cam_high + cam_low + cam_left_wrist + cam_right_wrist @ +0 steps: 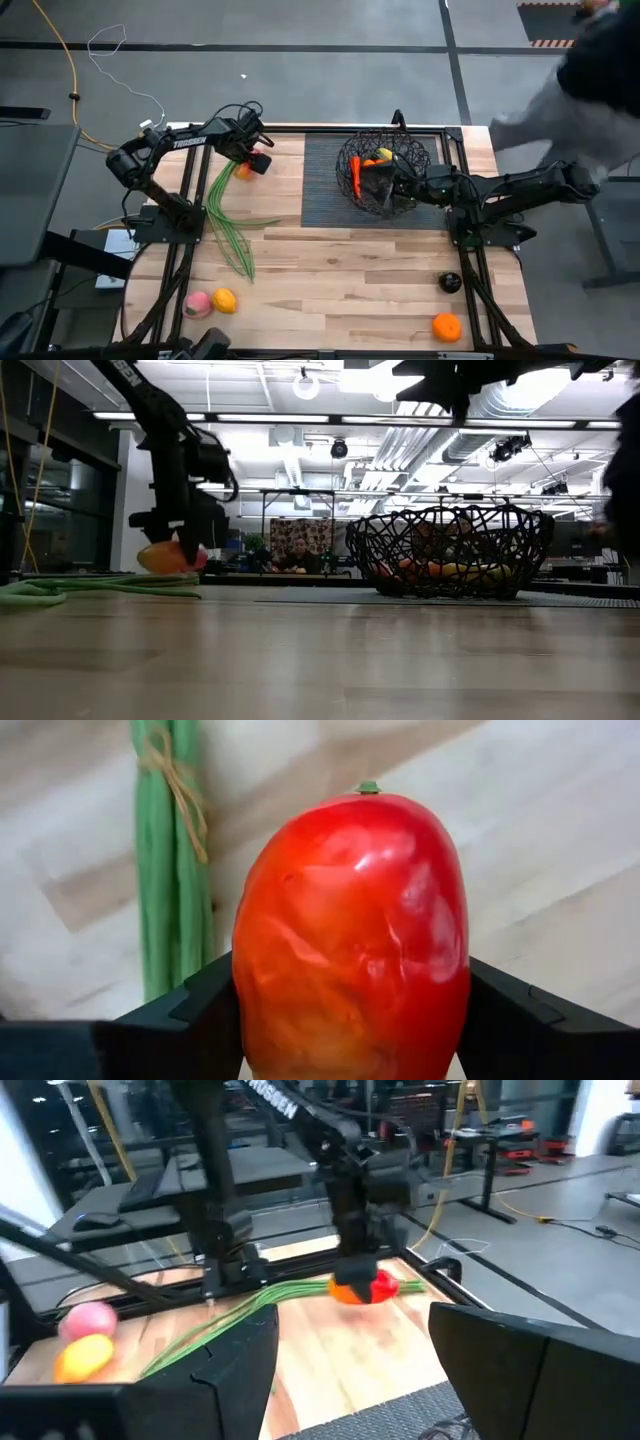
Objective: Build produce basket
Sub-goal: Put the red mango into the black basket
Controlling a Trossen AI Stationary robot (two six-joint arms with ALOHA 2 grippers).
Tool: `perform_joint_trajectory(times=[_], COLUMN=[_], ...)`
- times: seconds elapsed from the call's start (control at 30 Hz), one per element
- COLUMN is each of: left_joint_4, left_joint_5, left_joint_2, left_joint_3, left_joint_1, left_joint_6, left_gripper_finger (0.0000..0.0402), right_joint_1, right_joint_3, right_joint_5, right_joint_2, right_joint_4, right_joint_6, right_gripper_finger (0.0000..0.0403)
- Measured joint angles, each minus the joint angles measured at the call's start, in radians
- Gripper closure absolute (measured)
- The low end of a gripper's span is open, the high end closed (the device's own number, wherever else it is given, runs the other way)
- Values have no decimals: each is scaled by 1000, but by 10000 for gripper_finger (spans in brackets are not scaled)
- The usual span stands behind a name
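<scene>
Fingers of the left hand [350,1030] grip the glossy red-orange mango [352,935] just above the wooden table [330,270] at upper left, destined for the black wire basket [385,170] at upper centre.

I am counting one round black wire basket [385,172], one red-orange mango [352,940], one bundle of long green stalks [228,215], one dark plum [450,282], one orange [447,326].

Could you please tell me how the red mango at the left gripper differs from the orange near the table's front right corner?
The glossy red, egg-shaped mango sits between the left gripper's fingers; the round orange fruit lies alone and untouched. The mango is beside the long green stalks; the orange is near a small dark plum. Both are outside the black wire basket.
</scene>
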Motion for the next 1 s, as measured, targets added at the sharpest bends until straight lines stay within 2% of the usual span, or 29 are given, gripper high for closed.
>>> perform_joint_trajectory(times=[0.07,0.13,0.3,0.33,0.47,0.6,0.73,0.87,1.0], left_joint_4=[10,30,121,149,264,379,512,644,907], left_joint_5=[0,17,93,109,128,117,39,-68,-125], left_joint_2=[-45,-94,-241,-272,-397,-507,-582,-605,-605], left_joint_3=[0,0,0,0,0,0,0,-2,-100], left_joint_1=[0,-5,-48,-64,-160,-295,-451,-601,-721], left_joint_6=[11,12,0,-6,-47,-99,-118,-111,-80], left_gripper_finger=[143,143,143,143,143,142,142,142,142], right_joint_1=[0,0,-9,-16,-30,-28,-28,-28,-28], right_joint_3=[0,0,0,0,0,0,0,0,0], right_joint_5=[-20,-28,-105,-129,-161,-183,-204,-220,-253], right_joint_2=[0,-2,-42,-54,-98,-119,-109,-92,-73], right_joint_4=[0,-3,-43,-61,-98,-103,-99,-91,-60], right_joint_6=[2,8,9,18,51,52,72,74,76], right_gripper_finger=[186,223,371,386,380,399,401,402,402])
